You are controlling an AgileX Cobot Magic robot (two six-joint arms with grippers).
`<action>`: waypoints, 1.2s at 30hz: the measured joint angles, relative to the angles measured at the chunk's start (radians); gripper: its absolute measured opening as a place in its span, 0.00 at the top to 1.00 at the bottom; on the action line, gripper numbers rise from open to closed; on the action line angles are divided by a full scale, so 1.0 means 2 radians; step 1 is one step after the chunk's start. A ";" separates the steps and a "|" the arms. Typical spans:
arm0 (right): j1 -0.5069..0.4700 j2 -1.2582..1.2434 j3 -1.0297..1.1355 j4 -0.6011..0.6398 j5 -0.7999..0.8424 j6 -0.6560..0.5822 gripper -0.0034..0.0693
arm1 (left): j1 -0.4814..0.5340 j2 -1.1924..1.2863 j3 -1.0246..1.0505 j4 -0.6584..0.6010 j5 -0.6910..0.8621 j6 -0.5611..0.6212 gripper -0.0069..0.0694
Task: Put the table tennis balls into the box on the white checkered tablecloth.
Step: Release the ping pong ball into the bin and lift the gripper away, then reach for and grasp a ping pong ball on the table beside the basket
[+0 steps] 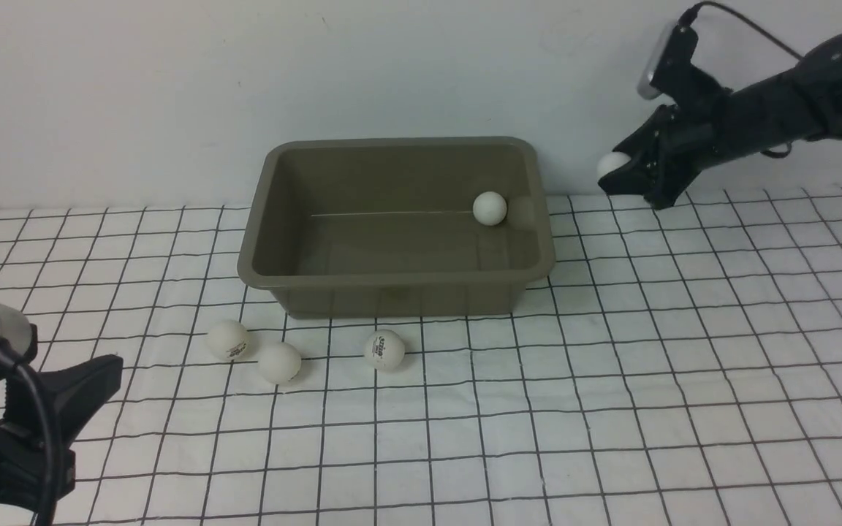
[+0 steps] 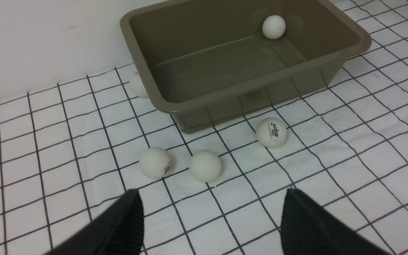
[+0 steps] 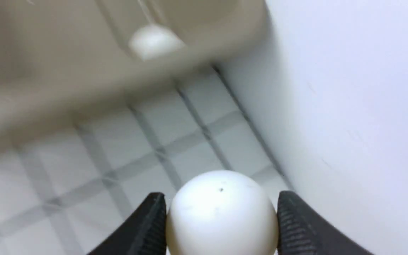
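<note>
A: Balls, where?
B: One ball [image 1: 490, 207] inside the box [image 1: 392, 286], at its far right inner corner. Box on the tablecloth [image 1: 611, 409], at the far edge against the wall, roughly mid-width.

A: Right pincer?
B: Right pincer [image 3: 221, 209] clamped on a held ball [image 1: 613, 165], one pad each side. Raised above the cloth's far edge, just right of the box's far right corner.

A: Left?
B: Left pincer [image 2: 211, 209] spread wide, gripping nothing, touching nothing. Raised near the cloth's front left corner, facing the box.

A: Loose ones?
B: Three on the cloth near the box's front wall. Leftmost ball [image 1: 228, 340] and second ball [image 1: 279, 362] close together off the box's front left corner, not touching. Third ball [image 1: 384, 350] apart, below the middle of the front wall.

A: Print?
B: Dark logo on the third and the leftmost, too small to read. Tiny dark speck on the held one.

A: Hidden?
B: Sixth ball [image 2: 138, 86] half behind the box's left wall, seen from the left wrist only. Right wrist view blurred past the held ball. Left arm cut off at the front view's edge.
</note>
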 joint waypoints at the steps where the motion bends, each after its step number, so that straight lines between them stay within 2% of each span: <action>1: 0.001 -0.004 0.000 0.014 0.025 -0.002 0.46 | 0.000 0.000 0.000 0.000 0.000 0.000 0.29; 4: 0.034 -0.007 0.000 0.080 0.076 -0.009 0.46 | 0.000 0.000 0.000 0.000 0.000 0.000 0.29; 6: 0.063 -0.006 0.000 0.096 0.065 -0.010 0.46 | 0.000 0.000 0.000 0.000 0.000 0.000 0.29; 9: 0.107 0.001 0.000 0.099 0.011 -0.011 0.46 | 0.000 0.000 0.000 0.000 0.000 0.000 0.29; 13: 0.136 0.013 0.000 0.089 -0.027 -0.011 0.45 | 0.000 0.000 0.000 0.000 0.000 0.000 0.29; 18: 0.146 0.023 0.000 0.089 -0.036 -0.020 0.21 | 0.000 0.000 0.000 0.000 0.000 0.000 0.29; 22: 0.120 0.014 0.000 0.083 -0.037 -0.051 0.16 | 0.000 0.000 0.000 0.000 0.003 0.000 0.29; 26: 0.045 -0.016 0.000 0.079 -0.025 -0.042 0.19 | 0.000 0.000 0.000 0.000 0.018 0.000 0.29; 30: -0.037 -0.067 0.000 0.074 0.025 0.010 0.24 | 0.000 0.000 0.000 0.000 0.020 0.000 0.29; 36: -0.068 -0.147 0.000 0.044 -0.010 0.131 0.25 | 0.000 0.000 0.000 0.000 0.009 0.000 0.29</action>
